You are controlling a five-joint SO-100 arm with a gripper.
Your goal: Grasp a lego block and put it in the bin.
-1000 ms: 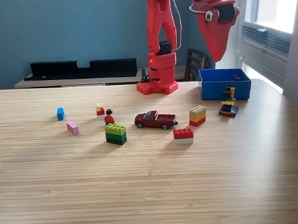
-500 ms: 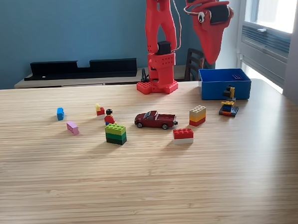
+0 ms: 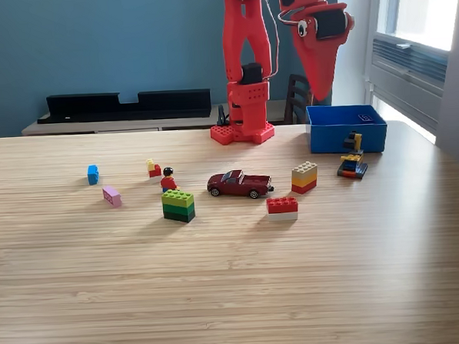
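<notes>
Pincer (image 3: 318,90), pressed together and empty, has been moved slightly left, still above the bin (image 3: 346,129); another lego block is probably sought.

You are looking at what seems a home or office room set up for hobby robotics: a long light-wood laminate table (image 3: 220,280) is filling the lower frame, a teal painted wall (image 3: 92,40) is spanning the upper left, a bright window (image 3: 429,7) is showing upper right, and a dark wooden chair (image 3: 296,97) is standing behind the table.

Red end effector (image 3: 318,90) hangs closed above blue bin (image 3: 346,138).
</notes>
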